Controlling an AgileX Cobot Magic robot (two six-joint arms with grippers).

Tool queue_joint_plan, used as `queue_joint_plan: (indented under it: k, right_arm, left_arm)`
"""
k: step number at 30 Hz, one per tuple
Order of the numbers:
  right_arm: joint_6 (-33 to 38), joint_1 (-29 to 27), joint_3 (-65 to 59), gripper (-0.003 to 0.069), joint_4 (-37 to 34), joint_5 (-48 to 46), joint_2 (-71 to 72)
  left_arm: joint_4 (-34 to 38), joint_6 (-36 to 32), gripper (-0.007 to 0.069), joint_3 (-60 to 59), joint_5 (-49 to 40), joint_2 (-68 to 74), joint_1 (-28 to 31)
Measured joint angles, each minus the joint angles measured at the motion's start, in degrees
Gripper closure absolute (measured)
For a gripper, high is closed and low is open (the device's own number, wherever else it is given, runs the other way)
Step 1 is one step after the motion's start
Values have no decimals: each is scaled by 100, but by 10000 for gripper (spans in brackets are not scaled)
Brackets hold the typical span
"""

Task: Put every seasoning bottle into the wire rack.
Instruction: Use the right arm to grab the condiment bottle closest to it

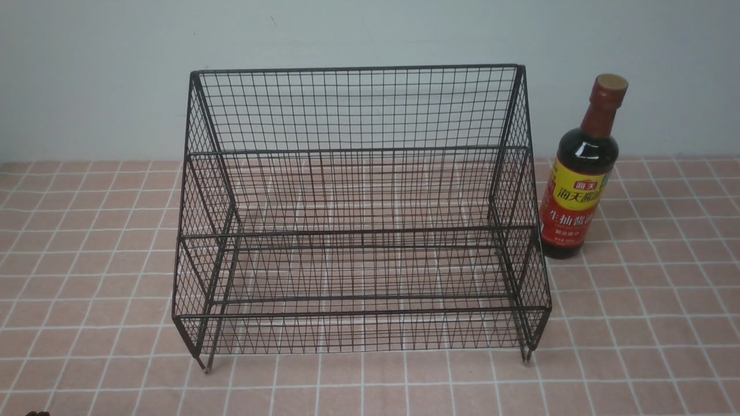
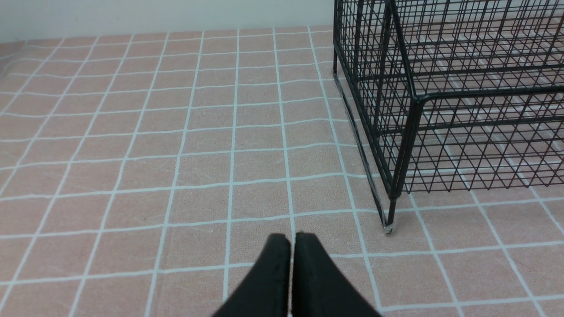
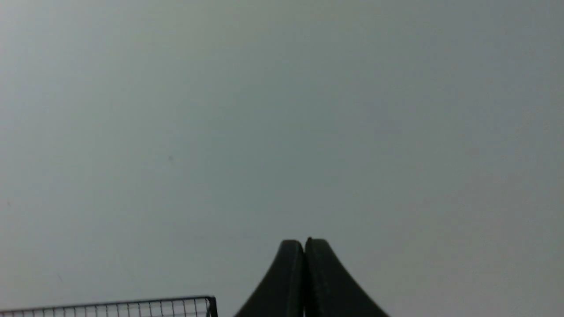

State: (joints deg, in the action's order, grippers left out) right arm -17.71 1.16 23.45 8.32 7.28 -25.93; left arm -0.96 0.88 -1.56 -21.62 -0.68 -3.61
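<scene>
1. Since unneeded for this reach, leave left jaws parked: low over the table (image 2: 132,154), near the left front leg of the rack (image 2: 416,99), clenched tip to tip, no gap, on nothing.
2. Mid-table, both tiers empty; pick the right end of the lower tier as target.
3. Upright on the table just right of the rack, outside it: bottle (image 1: 580,190).
4. Right jaws likewise clenched and empty, raised, facing the wall (image 3: 282,110) over the rack's top rail. Open wide, descend to the labelled body, squeeze squarely, lift clear of the side wires, keep vertical.
</scene>
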Motion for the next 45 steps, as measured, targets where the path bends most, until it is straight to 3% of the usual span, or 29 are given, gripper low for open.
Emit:
queue_joint_plan:
  k: [6, 12, 18, 23, 34, 45]
  right_arm:
    - [-223, 0, 870, 601, 444, 225, -1897]
    - [-246, 2, 1511, 479, 798, 640, -3358]
    - [-730, 2, 2172, 267, 984, 928, -4483]
    - [-1286, 2, 2564, 175, 1569, 1001, -5018]
    - [-1994, 30, 2996, 152, 2631, 1389, -5899]
    - [-1750, 249, 3084, 152, 2812, 1597, -6428]
  left_arm:
    - [0, 0, 631, 0, 0, 0, 0]
    - [0, 0, 631, 0, 0, 0, 0]
    - [0, 0, 631, 0, 0, 0, 0]
    - [0, 0, 631, 0, 0, 0, 0]
    - [0, 0, 631, 0, 0, 0, 0]
    - [0, 0, 631, 0, 0, 0, 0]
